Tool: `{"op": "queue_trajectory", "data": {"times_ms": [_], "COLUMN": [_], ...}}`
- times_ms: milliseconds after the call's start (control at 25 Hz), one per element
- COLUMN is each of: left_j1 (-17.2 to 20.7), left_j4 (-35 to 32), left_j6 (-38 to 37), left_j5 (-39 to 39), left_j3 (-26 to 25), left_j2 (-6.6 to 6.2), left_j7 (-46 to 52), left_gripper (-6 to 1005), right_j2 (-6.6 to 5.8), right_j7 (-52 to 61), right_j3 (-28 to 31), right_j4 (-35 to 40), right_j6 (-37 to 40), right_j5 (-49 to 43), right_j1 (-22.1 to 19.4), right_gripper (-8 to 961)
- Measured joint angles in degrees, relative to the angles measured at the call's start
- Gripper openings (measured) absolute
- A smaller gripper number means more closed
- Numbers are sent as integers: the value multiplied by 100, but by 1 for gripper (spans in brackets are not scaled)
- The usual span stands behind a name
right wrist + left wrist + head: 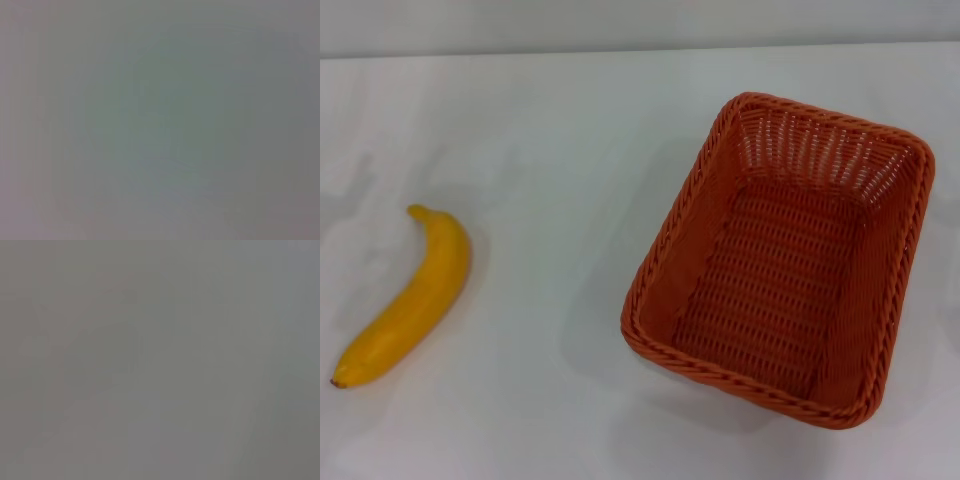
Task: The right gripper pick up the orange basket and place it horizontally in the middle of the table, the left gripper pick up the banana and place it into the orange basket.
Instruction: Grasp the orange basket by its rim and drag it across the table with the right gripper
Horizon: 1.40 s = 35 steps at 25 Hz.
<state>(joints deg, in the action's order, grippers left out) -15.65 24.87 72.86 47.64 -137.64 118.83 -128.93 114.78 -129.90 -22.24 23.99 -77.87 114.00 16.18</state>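
The orange basket (782, 258) stands upright on the white table (550, 150), right of centre in the head view, its long side running from near to far and a little askew, with nothing inside. The yellow banana (407, 298) lies flat at the left, its dark tip towards the near edge and its stem pointing away. Neither gripper shows in the head view. Both wrist views are a plain grey blank with no object or finger to make out.
The table's far edge meets a pale wall at the top of the head view. Bare white tabletop lies between the banana and the basket and in front of both.
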Motion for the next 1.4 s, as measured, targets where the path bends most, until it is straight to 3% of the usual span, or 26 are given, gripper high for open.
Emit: {"op": "queue_trajectory", "data": {"times_ms": [360,480,760,1000,1160,1400], "left_j1": [0,3,60,90,128,105], "left_j4": [0,6,154,156,142,122], "left_j6": [0,16,29,19,14,23], "left_j5": [23,109,367,452,464,543], "left_j3": [0,0,0,0,0,0], "left_j2": [-1,-5,6,-7,-5,0], "left_j7": [55,147,312,366,368,379], "left_gripper": [863,863,863,862,862,862], "right_j2": [-32,-127,-434,-752,-881,-990], "right_j7": [74,357,2319,4490,5531,6446], "right_j3": [-58,-316,-980,-1618,-1869,-1970], "right_j4": [55,354,2003,3483,4089,4295], "right_j6": [-6,1,151,-184,-706,-1686], "right_j5": [-33,-204,-1617,-3533,-4712,-5948], "right_j1": [6,22,204,852,1530,2448], "right_gripper": [871,870,870,870,870,869]}}
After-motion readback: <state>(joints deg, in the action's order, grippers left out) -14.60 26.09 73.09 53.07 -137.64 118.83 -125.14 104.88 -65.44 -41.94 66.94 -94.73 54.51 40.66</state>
